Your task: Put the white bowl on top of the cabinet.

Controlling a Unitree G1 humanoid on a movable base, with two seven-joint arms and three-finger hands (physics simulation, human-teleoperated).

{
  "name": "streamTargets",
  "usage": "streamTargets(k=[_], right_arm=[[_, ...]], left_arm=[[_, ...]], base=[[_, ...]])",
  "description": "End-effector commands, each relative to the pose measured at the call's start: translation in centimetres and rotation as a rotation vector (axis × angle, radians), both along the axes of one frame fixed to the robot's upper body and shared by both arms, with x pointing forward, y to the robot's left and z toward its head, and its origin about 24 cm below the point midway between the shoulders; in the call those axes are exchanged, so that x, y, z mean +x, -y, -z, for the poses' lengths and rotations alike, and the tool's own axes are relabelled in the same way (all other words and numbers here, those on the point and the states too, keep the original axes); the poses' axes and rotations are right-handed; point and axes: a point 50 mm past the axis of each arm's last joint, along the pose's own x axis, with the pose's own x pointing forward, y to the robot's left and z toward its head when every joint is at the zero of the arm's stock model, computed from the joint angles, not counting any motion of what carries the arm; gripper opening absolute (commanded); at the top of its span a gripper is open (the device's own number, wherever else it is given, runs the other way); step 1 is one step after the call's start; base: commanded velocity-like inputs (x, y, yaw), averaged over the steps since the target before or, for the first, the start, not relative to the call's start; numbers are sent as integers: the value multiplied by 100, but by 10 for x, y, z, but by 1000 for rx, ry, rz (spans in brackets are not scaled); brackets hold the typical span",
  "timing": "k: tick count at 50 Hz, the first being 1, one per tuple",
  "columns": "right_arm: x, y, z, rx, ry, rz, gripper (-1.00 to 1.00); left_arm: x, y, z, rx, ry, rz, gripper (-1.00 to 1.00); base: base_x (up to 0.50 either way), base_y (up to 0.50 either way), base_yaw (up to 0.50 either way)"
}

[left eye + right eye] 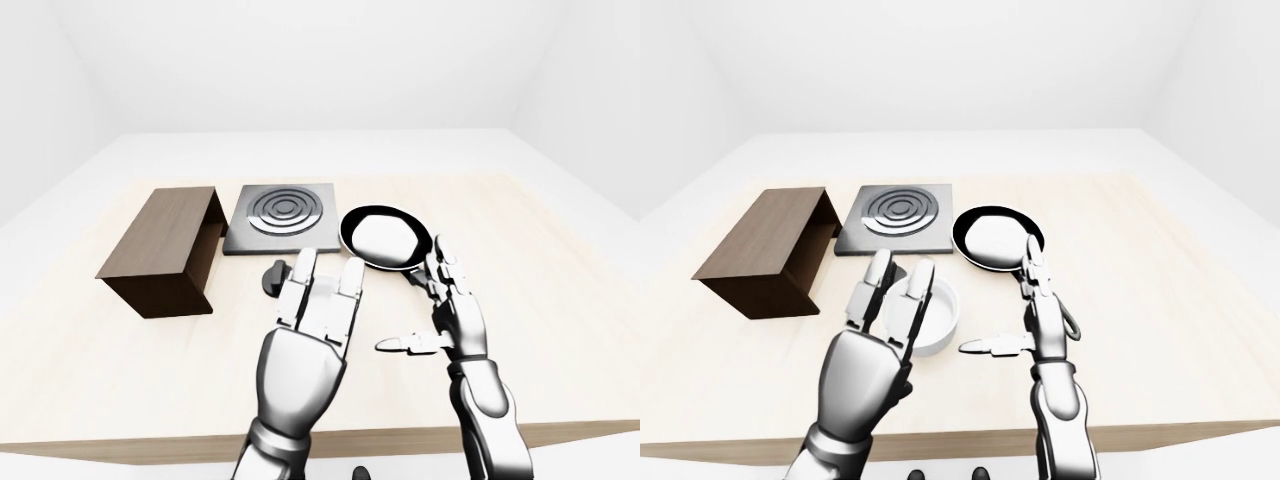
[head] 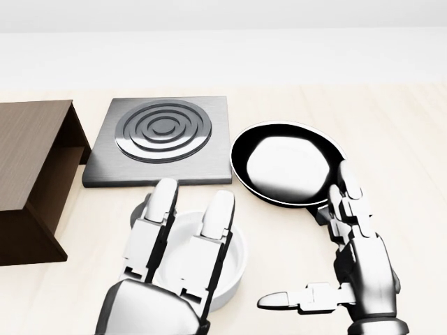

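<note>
Left hand (image 2: 167,279): I'm holding it above the white bowl, fingers (image 2: 155,216) stretched out and spread apart, gripping nothing, covering the bowl's left half in the head view.
Right hand (image 2: 356,269): I'm keeping it open too, fingers pointing up the view, thumb sticking out leftward toward the bowl, clear of it.
White bowl (image 1: 936,313): it's sitting upright on the counter (image 2: 405,174), between my two hands, not on the cabinet yet.
Knob (image 1: 273,277): a dark one is showing just beyond the bowl, mostly hidden by my left fingers.
Frying pan (image 2: 290,164): black, lying right of the hob, its handle running under my right hand.
Hob (image 2: 162,138): grey square with rings, lying flat.
Cabinet (image 1: 765,248): brown, standing at the far left, well apart from the bowl.
</note>
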Motion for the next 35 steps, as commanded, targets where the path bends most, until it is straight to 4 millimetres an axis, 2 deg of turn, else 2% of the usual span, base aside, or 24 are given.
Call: streamTargets(k=[1, 7, 8, 14, 15, 24, 25, 35], right_arm=[[-2, 2, -4, 6, 7, 5, 100], [-3, 3, -6, 9, 10, 8, 100], [-3, 3, -6, 9, 11, 7, 100], [-3, 3, -6, 9, 11, 7, 100], [-5, 4, -8, 12, 13, 7, 100], [-5, 4, -8, 12, 13, 7, 100], [-5, 4, -8, 12, 15, 5, 100], [-6, 3, -8, 11, 15, 1, 100]], left_arm=[[4, 9, 14, 103, -35, 9, 100], [8, 8, 23, 135, -74, 0, 100], [10, 9, 30, 149, -101, -3, 100], [10, 9, 31, 150, -102, -1, 100], [13, 10, 40, 160, -139, -2, 100], [13, 10, 41, 161, -141, -1, 100], [15, 10, 48, 157, -164, 1, 100], [16, 10, 51, 160, -179, -1, 100]], base=[[0, 0, 0], [0, 0, 0], [0, 0, 0], [0, 0, 0], [0, 0, 0], [0, 0, 0], [0, 0, 0], [0, 0, 0]])
